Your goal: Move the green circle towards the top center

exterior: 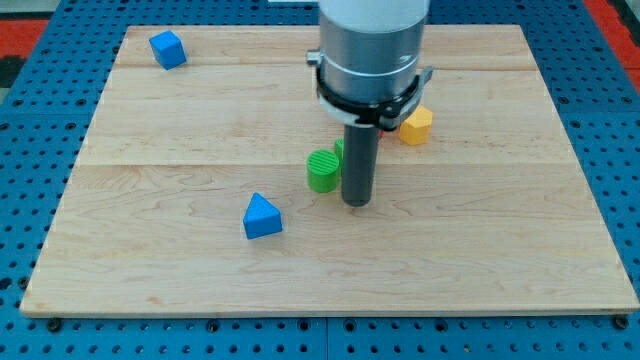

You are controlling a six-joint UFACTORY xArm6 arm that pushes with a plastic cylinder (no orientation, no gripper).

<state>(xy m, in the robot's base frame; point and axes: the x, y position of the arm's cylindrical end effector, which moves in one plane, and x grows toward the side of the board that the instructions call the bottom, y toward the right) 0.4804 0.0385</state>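
green circle [323, 170] sits just left of our tool tip [357, 203] | close, contact unclear | tool's a bare rod, grasping nothing

Two blue blocks are counted on the tabletop [150, 120]: one blue cube [168, 49] and one blue triangular block [262, 216]. One green circle [323, 170] is seen, with a second green piece [340, 147] partly hidden. One yellow block [416, 125] is counted.

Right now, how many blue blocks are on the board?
2: a blue cube near the view's top left, and a blue triangular block left of center toward the bottom. The arm could hide more.
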